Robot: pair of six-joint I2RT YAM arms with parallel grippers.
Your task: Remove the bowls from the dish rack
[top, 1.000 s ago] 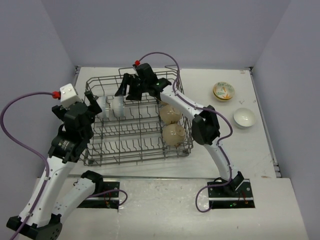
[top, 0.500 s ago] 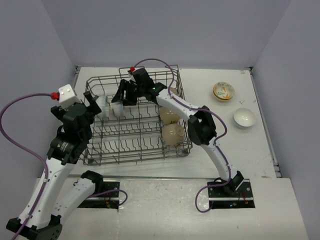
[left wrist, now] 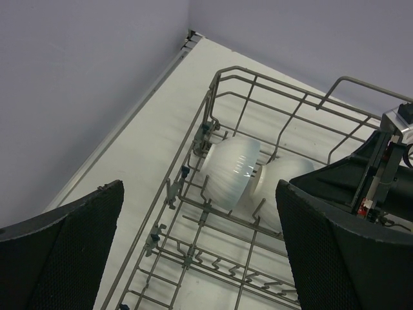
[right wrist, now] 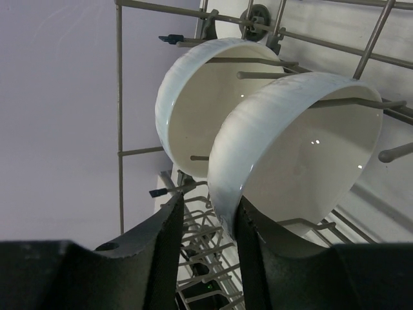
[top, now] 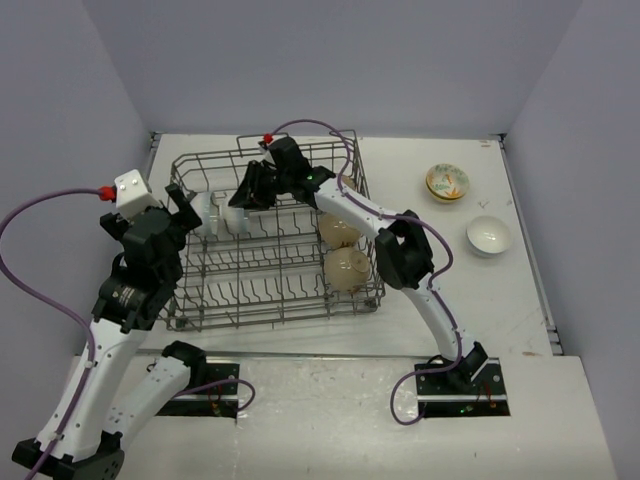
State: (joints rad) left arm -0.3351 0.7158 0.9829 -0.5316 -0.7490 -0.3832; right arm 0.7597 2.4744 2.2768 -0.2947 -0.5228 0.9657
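Observation:
The grey wire dish rack holds two white bowls on edge at its far left, the left one beside the right one, and two beige bowls at its right. My right gripper reaches into the rack. In the right wrist view it is open and straddles the rim of the nearer white bowl. One finger is inside against the rim and the other stands apart from the outer wall. My left gripper is open and empty over the rack's left edge.
A yellow painted bowl and a white bowl sit on the table right of the rack. Upright tines and the rack's looped handle surround the white bowls. Grey walls close in on three sides.
My right gripper has moved left and down into the rack until its jaws straddle the nearer white bowl's rim. The left arm has hardly moved.

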